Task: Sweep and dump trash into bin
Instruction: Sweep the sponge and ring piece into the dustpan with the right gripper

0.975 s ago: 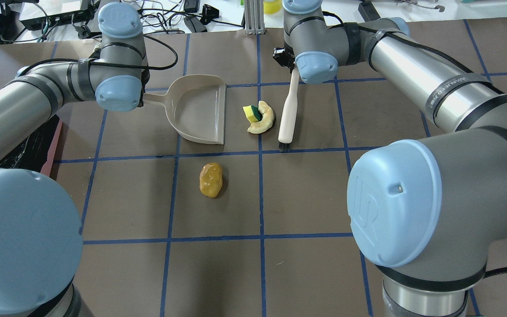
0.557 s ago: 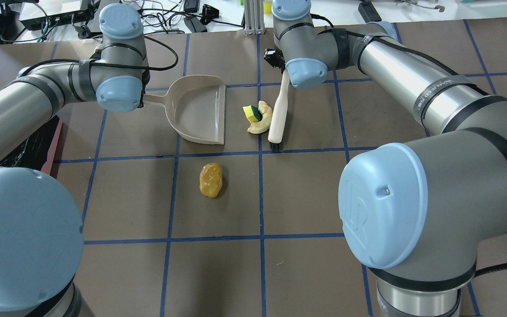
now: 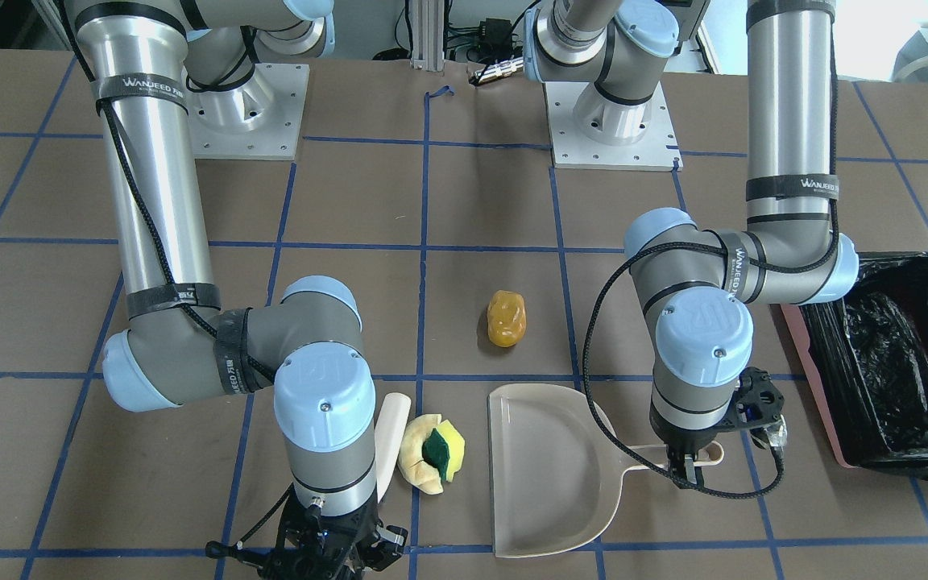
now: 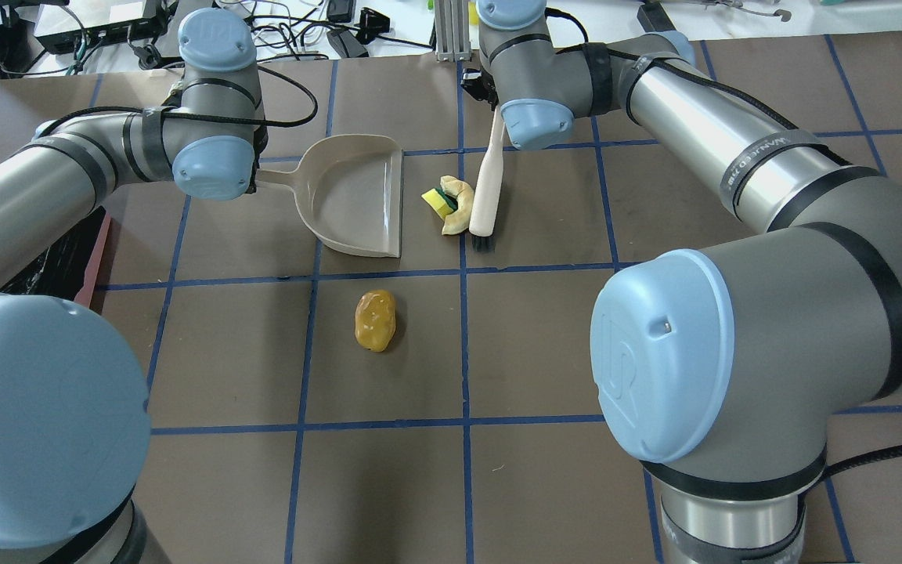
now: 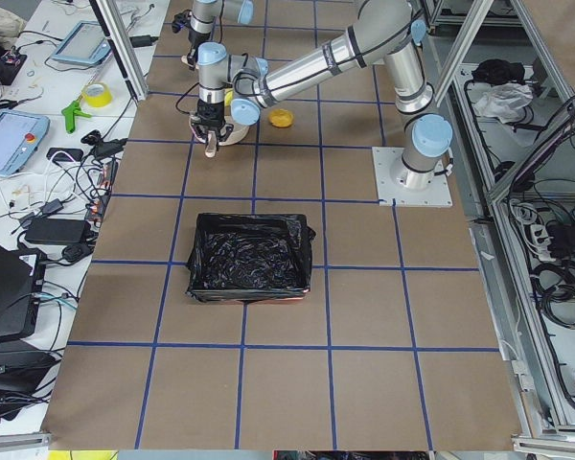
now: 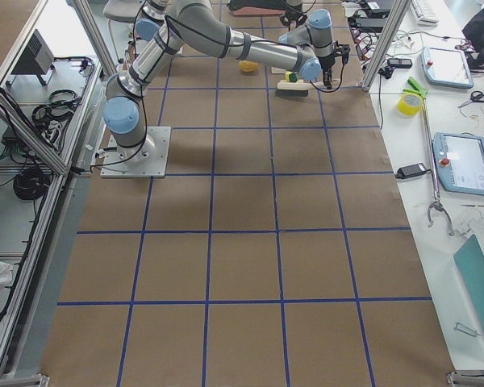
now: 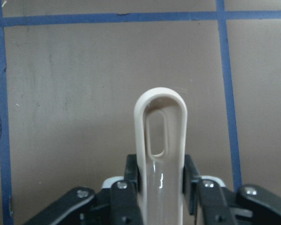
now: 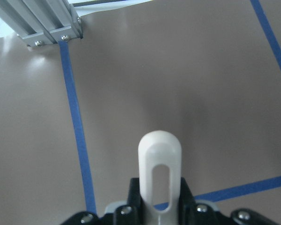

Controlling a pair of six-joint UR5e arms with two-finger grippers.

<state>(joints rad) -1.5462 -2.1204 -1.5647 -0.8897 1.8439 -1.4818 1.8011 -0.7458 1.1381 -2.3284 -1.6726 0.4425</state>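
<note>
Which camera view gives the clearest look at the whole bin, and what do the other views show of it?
The exterior left view: the bin sits whole mid-frame, its black liner open to the camera. The front-facing view shows it larger but cut by the frame edge. The overhead and exterior right views catch only a sliver, and the wrist views show none of it.

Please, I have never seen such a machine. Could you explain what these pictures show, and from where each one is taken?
These are two robot arms at a table. One camera looks from behind the robot, one faces it, two watch from the table's ends, and one sits on each wrist. The left pincer holds a dustpan by its handle; the right pincer holds a brush. The brush seems to touch a pale piece with a sponge, near the pan's open edge. An orange lump lies apart. The black-lined bin stands on the robot's left.
</note>
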